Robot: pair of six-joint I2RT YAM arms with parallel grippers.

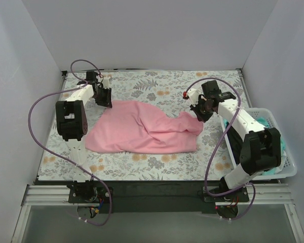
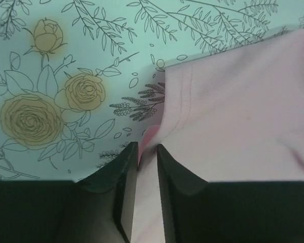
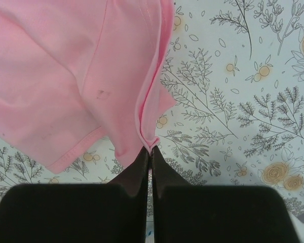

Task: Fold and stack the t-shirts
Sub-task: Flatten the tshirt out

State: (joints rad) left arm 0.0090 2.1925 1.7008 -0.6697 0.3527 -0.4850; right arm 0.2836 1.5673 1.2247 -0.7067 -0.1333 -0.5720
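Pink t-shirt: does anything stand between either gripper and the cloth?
Nothing visible does. The right gripper is shut on a pinched fold at the edge of the pink t-shirt. The left gripper has its jaws slightly apart astride a stitched edge, with cloth between them.

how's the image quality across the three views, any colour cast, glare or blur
Top external: soft even light, no glare, pink t-shirt reads clear pink. Left wrist: a teal cast tints the floral sheet and pales the shirt; left fingers dark, soft-edged. Right wrist: neutral colour, cloth seams sharp, right fingers near-black, featureless.
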